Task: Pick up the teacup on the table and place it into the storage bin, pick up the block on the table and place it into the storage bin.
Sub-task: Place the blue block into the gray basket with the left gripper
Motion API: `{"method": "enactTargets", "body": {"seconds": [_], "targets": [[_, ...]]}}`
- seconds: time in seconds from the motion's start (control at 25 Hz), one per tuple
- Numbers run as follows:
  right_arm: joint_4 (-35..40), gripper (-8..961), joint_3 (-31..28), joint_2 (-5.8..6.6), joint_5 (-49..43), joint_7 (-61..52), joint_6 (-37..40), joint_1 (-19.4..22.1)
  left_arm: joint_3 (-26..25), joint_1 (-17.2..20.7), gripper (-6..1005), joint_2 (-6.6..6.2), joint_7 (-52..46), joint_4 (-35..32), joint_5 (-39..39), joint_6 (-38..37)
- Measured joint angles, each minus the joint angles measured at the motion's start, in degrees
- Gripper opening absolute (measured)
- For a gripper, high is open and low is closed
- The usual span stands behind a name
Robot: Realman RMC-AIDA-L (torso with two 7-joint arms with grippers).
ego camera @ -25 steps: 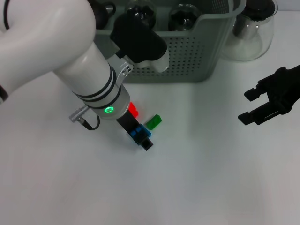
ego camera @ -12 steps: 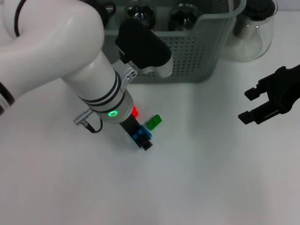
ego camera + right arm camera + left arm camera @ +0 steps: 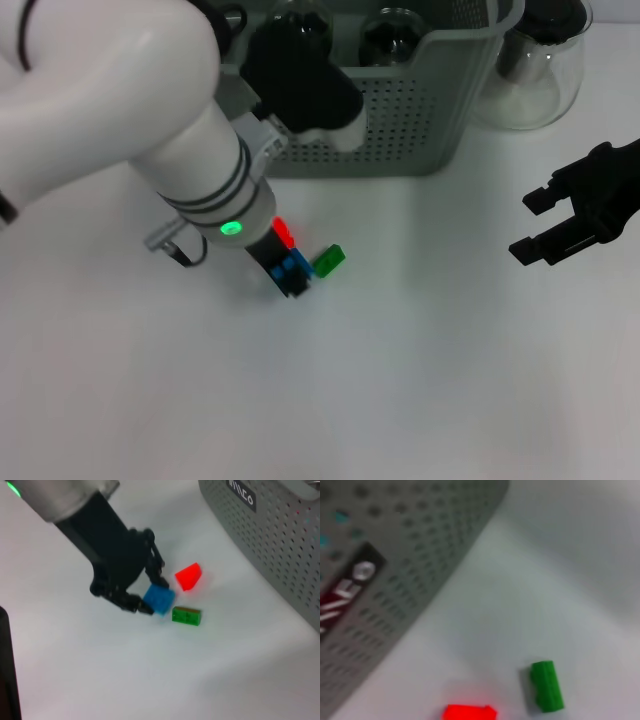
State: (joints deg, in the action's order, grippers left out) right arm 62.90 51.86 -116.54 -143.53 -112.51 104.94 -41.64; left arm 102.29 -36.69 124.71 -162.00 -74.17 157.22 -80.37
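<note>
My left gripper (image 3: 293, 276) is shut on a blue block (image 3: 291, 268) just above the table, in front of the storage bin (image 3: 420, 120). In the right wrist view the black fingers (image 3: 141, 607) clamp the blue block (image 3: 160, 599). Beside it lie a red block (image 3: 284, 234) and a green block (image 3: 328, 261). The left wrist view shows the green block (image 3: 546, 686), the red block (image 3: 469, 712) and the bin's perforated wall (image 3: 420, 555). Two rounded glass teacups (image 3: 392, 35) stand inside the bin. My right gripper (image 3: 545, 225) hovers open at the right, far from the blocks.
A clear glass pitcher (image 3: 535, 65) stands to the right of the bin. The bin's black label (image 3: 347, 592) faces the blocks. My large white left arm (image 3: 130, 110) covers the bin's left part.
My left gripper has drawn back a little toward the bin with the blue block in it. The red and green blocks and the right arm have stayed put.
</note>
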Motion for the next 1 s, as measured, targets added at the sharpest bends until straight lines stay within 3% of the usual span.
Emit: {"method": "enactTargets", "body": {"seconds": [0.2,0.32,0.36,0.48,0.56,0.64,0.72,0.8,1.0], "targets": [[0.28,806,0.00,0.01,0.00,-0.27,0.32,-0.20,-7.48,3.54,402,-0.04,2.32,-17.40,0.72,-11.31],[0.31,806,0.00,0.00,0.01,-0.48,0.40,-0.34,-17.85,4.07,402,-0.26,6.41,-28.13,-8.39,-19.74],[0.31,806,0.00,0.00,0.01,-0.53,0.47,-0.34,-24.67,3.31,402,-0.48,8.37,-32.51,-14.73,-23.49],[0.31,806,0.00,0.00,0.01,-0.60,0.46,-0.34,-37.68,-0.41,402,-1.15,10.96,-35.81,-24.62,-27.85],[0.31,806,0.00,0.01,0.01,-0.64,0.47,-0.37,-45.98,-3.93,402,-2.40,12.33,-35.66,-29.26,-28.42],[0.31,806,0.01,0.00,0.01,-0.65,0.49,-0.43,-49.87,-6.68,402,-4.32,12.95,-33.32,-29.14,-25.20],[0.31,806,0.00,0.01,0.01,-0.64,0.55,-0.46,-49.82,-8.85,403,-6.18,13.01,-29.62,-25.83,-20.06],[0.31,807,0.00,0.04,0.00,-0.62,0.54,-0.45,-48.65,-10.92,403,-7.11,12.85,-25.35,-22.36,-16.24],[0.29,807,0.00,0.14,-0.06,-0.61,0.54,-0.55,-46.58,-19.17,403,-7.53,12.82,-8.50,-8.23,-7.91]]}}
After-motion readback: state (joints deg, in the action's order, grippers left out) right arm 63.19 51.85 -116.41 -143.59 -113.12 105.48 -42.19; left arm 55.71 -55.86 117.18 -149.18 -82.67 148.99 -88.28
